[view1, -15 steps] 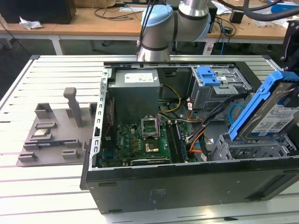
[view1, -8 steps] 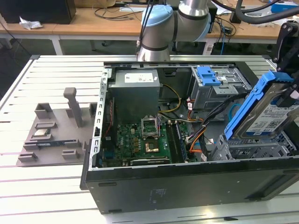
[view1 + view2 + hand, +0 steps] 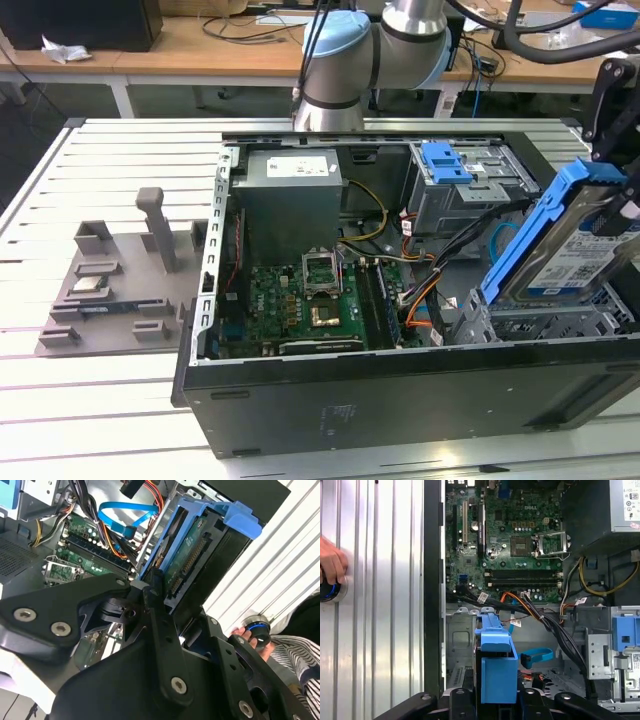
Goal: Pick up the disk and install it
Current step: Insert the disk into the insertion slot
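Blue-framed, the disk [image 3: 572, 235] is hanging tilted over the drive cage [image 3: 540, 322] of the open computer case [image 3: 400, 405]; the end effector [image 3: 495, 695] is pinching its edges, apparently to line it up with the slot.

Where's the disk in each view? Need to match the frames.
Exterior view: disk at the exterior view's right, tilted over the drive cage.
First wrist view: disk end-on, blue carrier end facing the camera, in front of the drive cage.
Second wrist view: disk edge-on, connector side showing.
Shared landmark: motherboard, CPU socket visible in all three.
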`<state>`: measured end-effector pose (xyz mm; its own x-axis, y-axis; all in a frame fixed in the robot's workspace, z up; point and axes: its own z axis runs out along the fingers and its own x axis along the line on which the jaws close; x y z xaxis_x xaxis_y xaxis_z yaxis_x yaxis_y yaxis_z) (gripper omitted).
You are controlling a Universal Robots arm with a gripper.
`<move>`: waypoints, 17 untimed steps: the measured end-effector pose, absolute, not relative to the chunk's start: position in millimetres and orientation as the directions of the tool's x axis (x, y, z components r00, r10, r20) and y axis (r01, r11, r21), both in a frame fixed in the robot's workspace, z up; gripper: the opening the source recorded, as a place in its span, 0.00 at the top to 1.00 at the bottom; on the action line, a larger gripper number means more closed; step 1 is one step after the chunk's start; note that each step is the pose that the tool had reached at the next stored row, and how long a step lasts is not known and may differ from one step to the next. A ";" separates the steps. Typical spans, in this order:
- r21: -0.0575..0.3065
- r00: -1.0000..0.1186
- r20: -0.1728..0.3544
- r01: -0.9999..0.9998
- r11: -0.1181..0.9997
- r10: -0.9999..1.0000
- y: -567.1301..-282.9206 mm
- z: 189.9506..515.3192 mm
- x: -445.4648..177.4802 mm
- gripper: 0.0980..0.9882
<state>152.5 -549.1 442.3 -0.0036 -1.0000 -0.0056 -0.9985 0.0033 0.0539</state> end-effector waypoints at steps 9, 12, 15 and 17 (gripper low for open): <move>0.054 -0.003 -0.006 -0.999 0.003 -1.000 -547.5 425.7 153.1 0.70; 0.054 -0.003 -0.006 -0.999 0.003 -1.000 -547.5 414.4 153.1 0.70; 0.054 -0.003 -0.006 -0.999 0.003 -1.000 -547.5 406.3 153.1 0.70; 0.054 -0.003 -0.005 -0.999 0.003 -1.000 -547.6 401.6 153.1 0.70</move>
<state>153.1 -547.6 401.6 -0.0032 -1.0000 -0.0054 -0.9985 0.0029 0.0539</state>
